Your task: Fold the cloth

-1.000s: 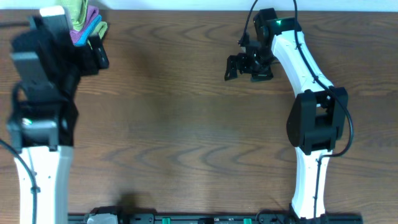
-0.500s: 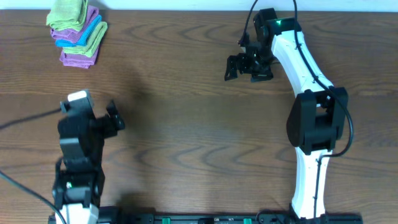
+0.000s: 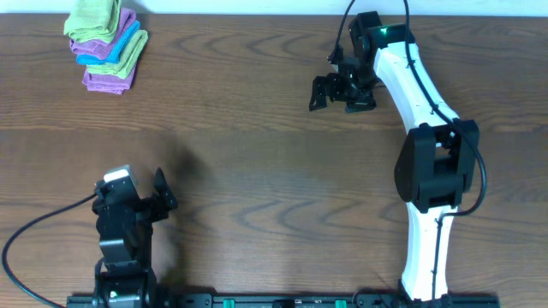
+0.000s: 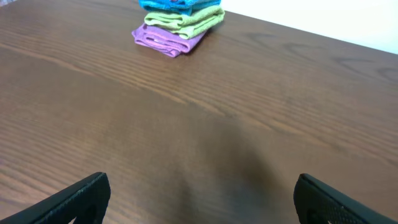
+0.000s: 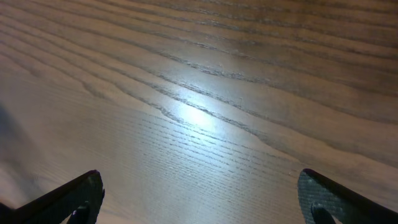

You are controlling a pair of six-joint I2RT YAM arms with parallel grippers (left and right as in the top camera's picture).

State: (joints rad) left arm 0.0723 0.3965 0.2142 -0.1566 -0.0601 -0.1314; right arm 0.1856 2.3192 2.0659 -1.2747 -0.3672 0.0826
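Observation:
The cloth (image 3: 92, 17), light lime-green and folded, lies on top of a stack of folded cloths at the table's far left corner. Below it are purple, blue (image 3: 107, 51), green and purple (image 3: 107, 81) layers. The left wrist view shows the lower part of that stack (image 4: 177, 28) far ahead. My left gripper (image 3: 141, 195) sits near the front edge, well away from the stack, open and empty (image 4: 202, 199). My right gripper (image 3: 338, 98) hovers over bare wood at the far middle-right, open with nothing between its fingers (image 5: 199, 199).
The brown wooden table (image 3: 257, 188) fills the view. The right arm's black elbow (image 3: 437, 167) stands over the right side. A black cable (image 3: 34, 231) loops from the left arm near the front left edge.
My left arm has drawn back from the stack at the far left to the front edge, uncovering the stack. The right arm has not moved.

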